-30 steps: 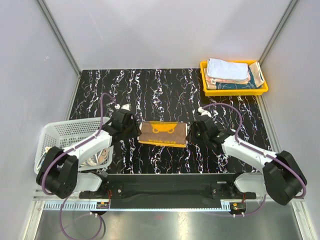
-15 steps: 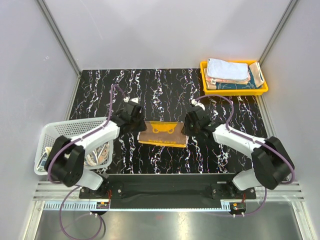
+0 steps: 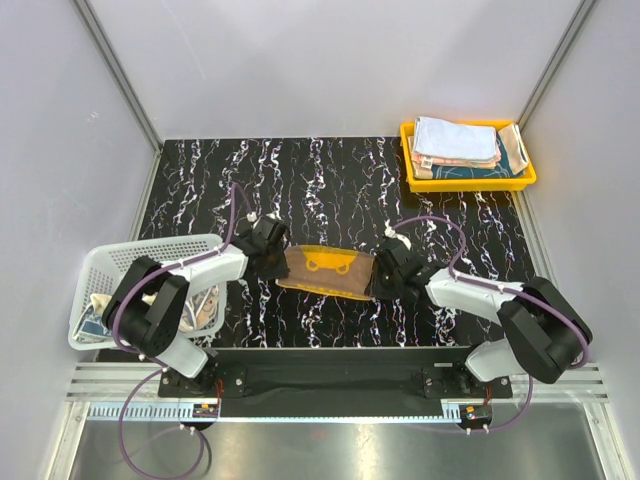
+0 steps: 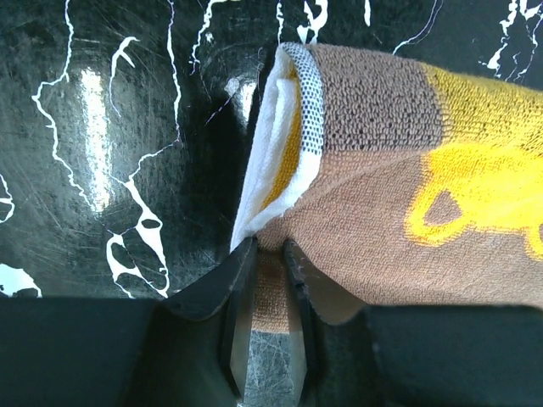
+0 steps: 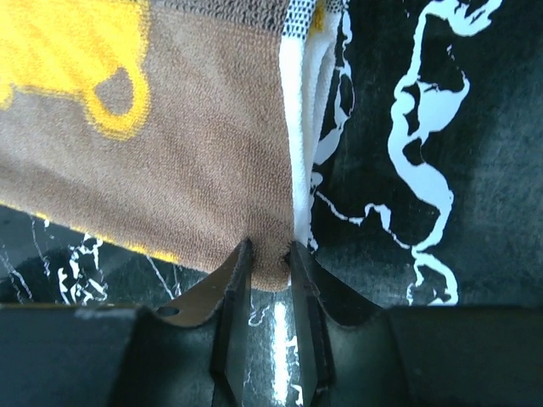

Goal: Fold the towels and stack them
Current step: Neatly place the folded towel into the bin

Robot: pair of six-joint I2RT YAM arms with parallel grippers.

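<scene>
Jaws narrow on both sides: left gripper [image 4: 269, 254] and right gripper [image 5: 269, 254] each pinch an end corner of the brown towel [image 3: 328, 270] — well apart from the yellow tray [image 3: 467, 184], toward the arms. Shallow bites — uneven lifting could slip a layer free.

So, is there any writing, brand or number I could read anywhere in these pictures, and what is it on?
No text can be read.
brown towel: yellow printed marks, seen only as partial shapes in the wrist views and too small from above; no letter can be made out.
folded towels in the yellow tray: too small to show any print or label.
</scene>
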